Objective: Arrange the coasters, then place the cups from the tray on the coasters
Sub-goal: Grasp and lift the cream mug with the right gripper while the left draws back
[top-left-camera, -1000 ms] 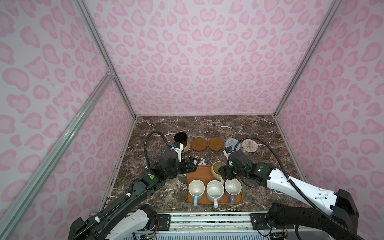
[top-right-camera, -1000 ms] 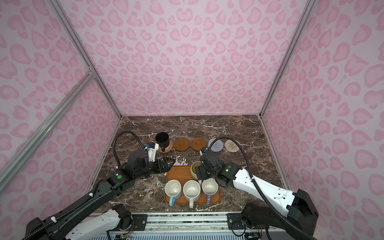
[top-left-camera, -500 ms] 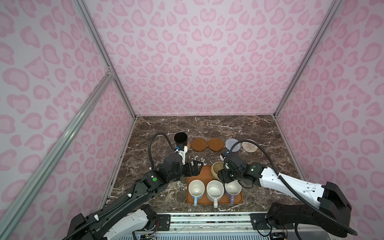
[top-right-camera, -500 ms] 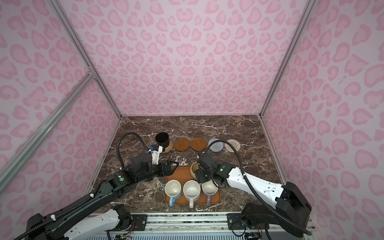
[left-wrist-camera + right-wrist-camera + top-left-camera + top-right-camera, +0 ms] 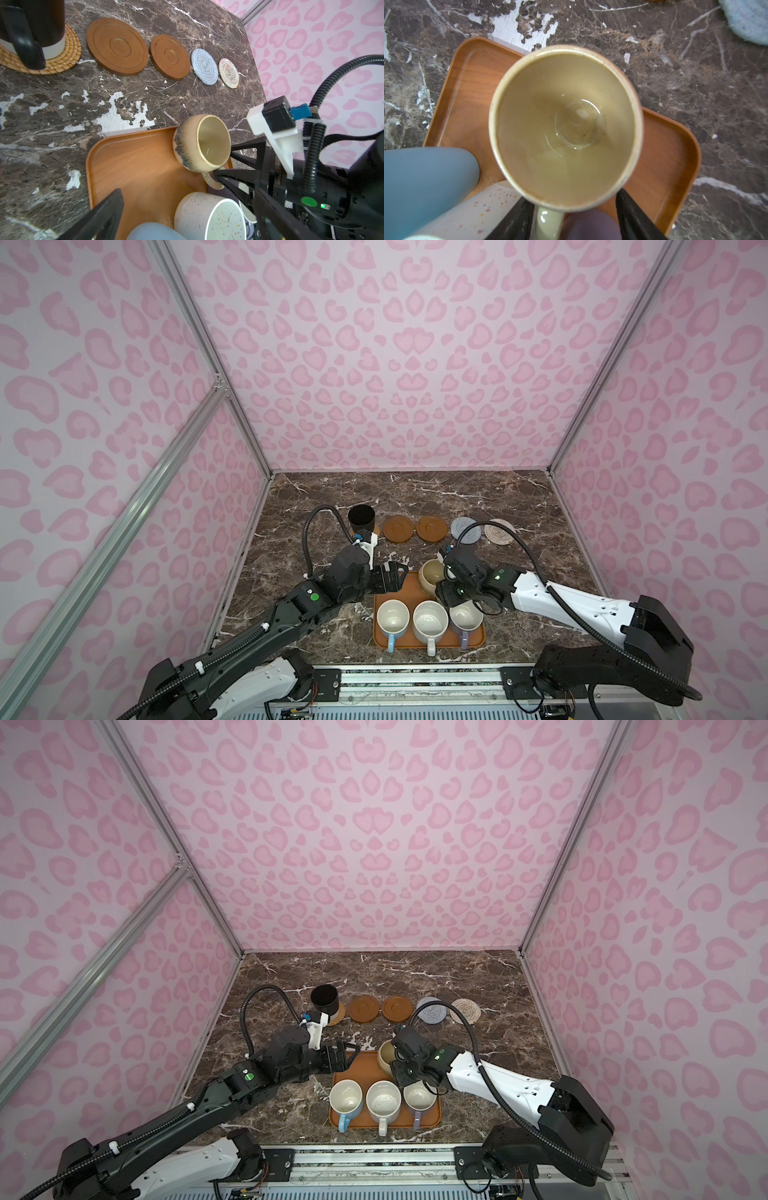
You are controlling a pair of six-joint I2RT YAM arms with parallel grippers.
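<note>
Step in hand: coasters are laid out and cup transfer is under way, with one cup placed and the second being picked

- Coaster row lies at 12 o'clock from the tray (image 5: 135, 166). The black mug (image 5: 360, 519) stands on the rattan coaster (image 5: 62, 60) at the 9 o'clock end.
- Four coasters are free: two wooden coasters (image 5: 397, 529) (image 5: 432, 528), a grey-blue coaster (image 5: 466, 529) and a beige coaster (image 5: 498, 531).
- The cream-yellow mug (image 5: 432, 576) sits upright at about 1 o'clock on the tray, with its handle turned toward 5 o'clock.
- Along the tray's 6 o'clock edge stand the light blue mug (image 5: 392, 616), the speckled mug (image 5: 430, 617) and the lavender mug (image 5: 465, 616).
- Right gripper (image 5: 572, 204): the jaws are roughly half apart and straddle the cream mug's handle. One finger is close against the handle, while a gap shows at the other, so it is not clamped.
- Left gripper (image 5: 392, 577): spread fully and holding nothing, it hovers over the tray's 11 o'clock corner.

Next move, as I judge it:
- Pinch the handle firmly.
- Lift straight up, because the lavender mug crowds the fingers at 6 o'clock.
- Carry the mug toward 12 o'clock to a free coaster and set it down centred.
- A handle-only grip may let the bowl tip, so keep the wrist level
</note>
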